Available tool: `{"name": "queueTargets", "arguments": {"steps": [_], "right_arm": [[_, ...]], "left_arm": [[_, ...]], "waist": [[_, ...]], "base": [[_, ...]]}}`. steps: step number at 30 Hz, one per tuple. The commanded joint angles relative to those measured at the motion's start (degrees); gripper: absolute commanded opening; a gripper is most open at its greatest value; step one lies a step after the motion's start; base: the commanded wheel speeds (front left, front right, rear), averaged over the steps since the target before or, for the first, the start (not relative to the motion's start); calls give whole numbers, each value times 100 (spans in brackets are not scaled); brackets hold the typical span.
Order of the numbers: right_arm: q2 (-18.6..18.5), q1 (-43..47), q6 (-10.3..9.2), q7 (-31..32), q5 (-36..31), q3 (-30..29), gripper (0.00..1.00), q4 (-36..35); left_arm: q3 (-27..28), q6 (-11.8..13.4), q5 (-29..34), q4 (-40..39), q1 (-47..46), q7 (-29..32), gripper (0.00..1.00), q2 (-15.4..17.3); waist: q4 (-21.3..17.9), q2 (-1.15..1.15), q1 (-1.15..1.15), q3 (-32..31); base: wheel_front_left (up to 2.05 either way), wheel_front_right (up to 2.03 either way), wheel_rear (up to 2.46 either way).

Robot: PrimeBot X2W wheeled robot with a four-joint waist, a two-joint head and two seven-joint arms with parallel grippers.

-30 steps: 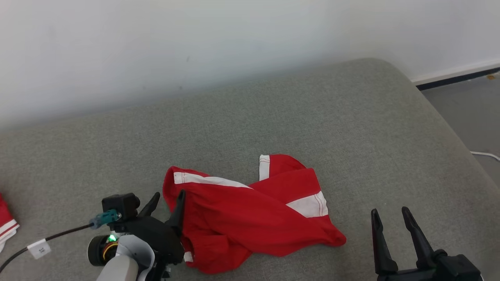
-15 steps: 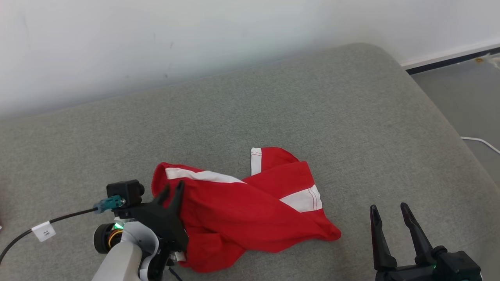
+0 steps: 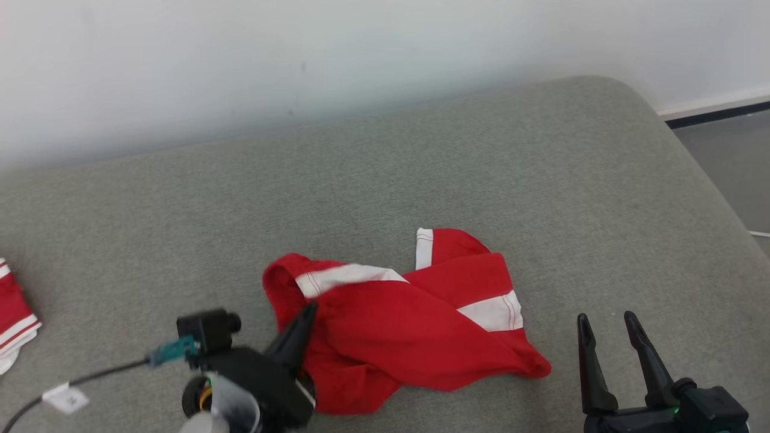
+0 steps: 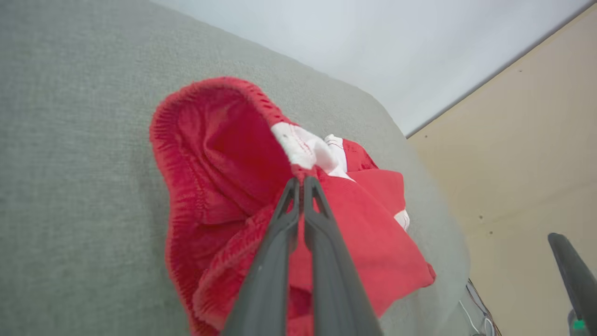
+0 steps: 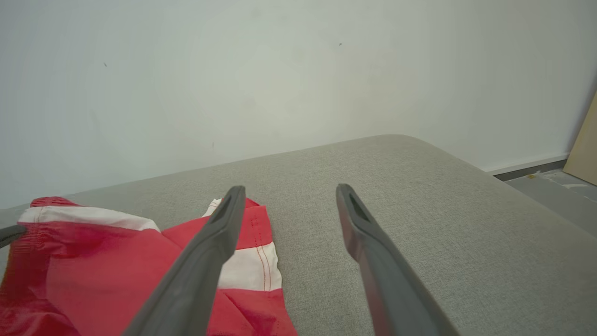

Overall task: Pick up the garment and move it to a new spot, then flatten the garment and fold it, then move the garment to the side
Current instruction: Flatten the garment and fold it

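So the left gripper [image 4: 301,181] was clamped on the ribbed edge of the red garment [image 3: 421,325] crumpled on the grey cushion [image 3: 481,156], right gripper [image 3: 604,317] open and empty nearby, and imo the smart move was a slow, high lift so nothing dragged.

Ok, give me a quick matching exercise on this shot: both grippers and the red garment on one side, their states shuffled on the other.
1. left gripper
2. right gripper
3. red garment

A. crumpled on the grey cushion
B. open, holding nothing
C. shut on the garment's edge

Pairs: 1-C, 2-B, 3-A
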Motion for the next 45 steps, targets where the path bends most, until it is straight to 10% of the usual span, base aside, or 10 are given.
{"name": "queueTargets", "arguments": {"steps": [1,12,25,26,27,28,45], "right_arm": [[1,30,-11,-27,24,-20,100,-26],[1,-20,-11,-27,51,-64,100,-39],[1,-18,-11,-27,28,64,100,88],[1,-1,-11,-26,27,66,100,100],[1,23,-11,-27,27,68,100,104],[1,42,-11,-27,28,64,100,112],[-2,222,-11,-26,-123,-209,100,230]], "left_arm": [[-33,6,-179,-207,231,81,0,72],[214,467,-903,-2030,1956,743,0,895],[116,1090,-167,-1540,2217,429,0,1066],[136,1093,-149,-1499,2229,326,19,1032],[175,1096,-131,-1468,2234,195,71,998],[198,1077,-91,-1447,2233,47,100,972],[1173,820,1579,-1426,2537,-1758,100,556]], "waist": [[92,0,0,19],[391,0,0,104],[374,0,0,-56],[372,0,0,-87],[373,0,0,-112],[377,0,0,-144],[846,0,0,-699]], "base": [[0,0,0],[0,0,0],[0,0,0],[0,0,0],[0,0,0],[0,0,0],[0,0,0]]}}
